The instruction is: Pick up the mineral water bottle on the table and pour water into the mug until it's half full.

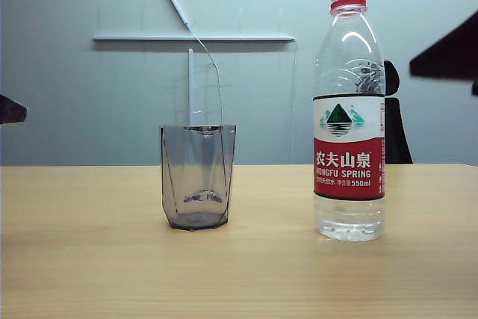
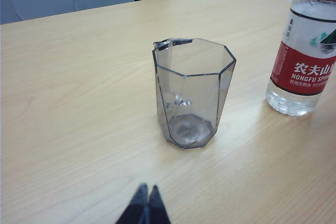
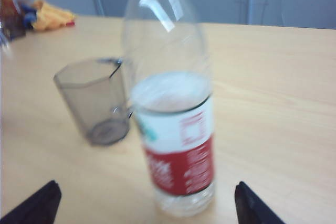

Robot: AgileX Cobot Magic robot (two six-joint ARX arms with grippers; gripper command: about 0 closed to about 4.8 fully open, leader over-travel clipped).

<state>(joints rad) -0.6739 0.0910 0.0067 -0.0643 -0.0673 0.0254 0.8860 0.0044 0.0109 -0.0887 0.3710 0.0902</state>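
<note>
The mineral water bottle (image 1: 349, 113) stood upright on the table (image 1: 89, 259), to the right in the exterior view, its cap off and the red neck ring showing under the open mouth. Water filled only its lower part: in the right wrist view the level sat about at the upper edge of the white band of the label, and the clear shoulder above it held none. The mug (image 1: 198, 177), a smoky-grey faceted tumbler, stood upright to the left of the bottle and well apart from it, on the same bare stretch of wood. Seen from the left wrist view, the mug (image 2: 193, 92) appeared empty or close to it; a faint sheen lay at its base, but whether that was water or only the glass could not be told. The left gripper (image 2: 146, 211) hung over the table just short of the mug, its two dark fingertips pressed together with no gap and nothing between them. The right gripper (image 3: 146, 203) faced the bottle (image 3: 170, 103), its two dark fingertips standing wide apart, one to either side of the bottle's foot and clear of it, so that the bottle was framed between them but not clasped. That view was blurred, and beyond the mug (image 3: 97, 100) some yellow and dark things (image 3: 50, 17) lay at the far edge of the table, too soft to make out.
</note>
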